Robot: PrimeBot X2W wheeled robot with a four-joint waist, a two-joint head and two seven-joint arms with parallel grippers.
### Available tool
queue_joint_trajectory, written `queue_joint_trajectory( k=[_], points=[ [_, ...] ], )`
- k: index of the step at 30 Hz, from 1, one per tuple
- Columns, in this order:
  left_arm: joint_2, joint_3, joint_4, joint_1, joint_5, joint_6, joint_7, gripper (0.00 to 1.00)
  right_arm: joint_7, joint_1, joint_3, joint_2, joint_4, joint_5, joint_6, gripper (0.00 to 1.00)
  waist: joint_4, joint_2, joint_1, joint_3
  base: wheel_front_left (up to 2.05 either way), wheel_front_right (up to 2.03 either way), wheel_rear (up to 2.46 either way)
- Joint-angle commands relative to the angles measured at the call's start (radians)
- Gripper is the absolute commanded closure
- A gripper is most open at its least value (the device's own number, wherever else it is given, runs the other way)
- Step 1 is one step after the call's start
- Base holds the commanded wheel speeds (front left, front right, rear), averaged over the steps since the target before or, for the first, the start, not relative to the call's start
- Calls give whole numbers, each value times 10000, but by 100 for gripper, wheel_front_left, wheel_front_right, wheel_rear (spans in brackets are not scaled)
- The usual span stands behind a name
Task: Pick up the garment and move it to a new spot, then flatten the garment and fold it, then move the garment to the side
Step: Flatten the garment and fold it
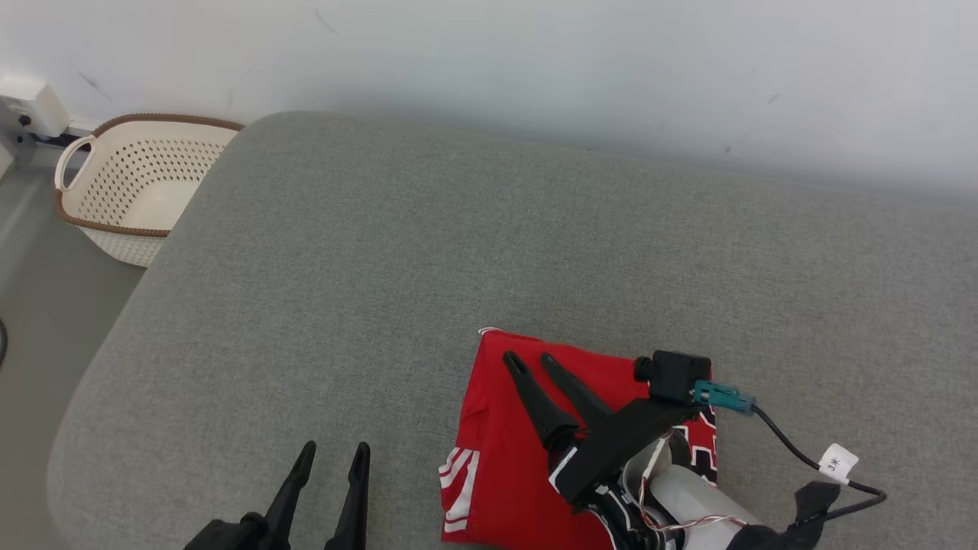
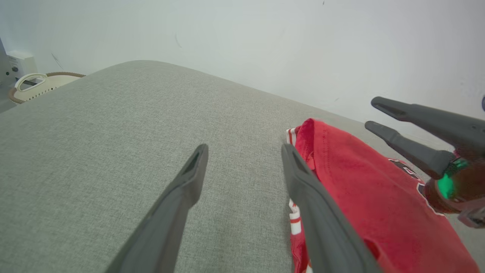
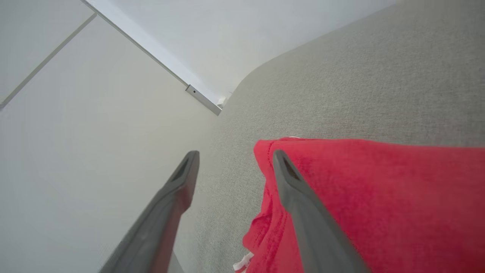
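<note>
Head view: folded red garment (image 1: 500, 458) lies on grey cushion (image 1: 344, 267) near front edge, white basket (image 1: 130, 183) on floor far left. Right wrist view adds fold edge up close (rounded). Right gripper (image 1: 529, 356) spread wide above garment, gripping nothing; left gripper (image 1: 335, 447) likewise wide, over bare cushion.

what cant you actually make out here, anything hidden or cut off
- Head view, red garment: near edge cut off by the picture's bottom; its black-and-white print is partly hidden behind the body of the right pincer.
- Head view, white tag: marking too small to read.
- Head view, basket: right side hidden behind the grey surface.
</note>
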Motion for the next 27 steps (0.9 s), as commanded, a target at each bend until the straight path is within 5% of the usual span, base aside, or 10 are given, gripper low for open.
queue_joint_trajectory(
  k=[1,18,27],
  points=[
    [5,68,42,50,36,27,-46,0,-170,-112,52,-132,-237,189,4,0,-111,-1,0,-86,0,0,0],
    [4,580,-300,418,279,145,-46,0,-1003,1013,-1590,-2166,-1219,-1522,4,0,-689,-1,0,-371,0,0,0],
    [5,1152,-446,610,854,230,-46,0,-391,2073,-2439,-2295,-653,-2069,4,0,-957,-1,0,-397,0,0,0]
  ],
)
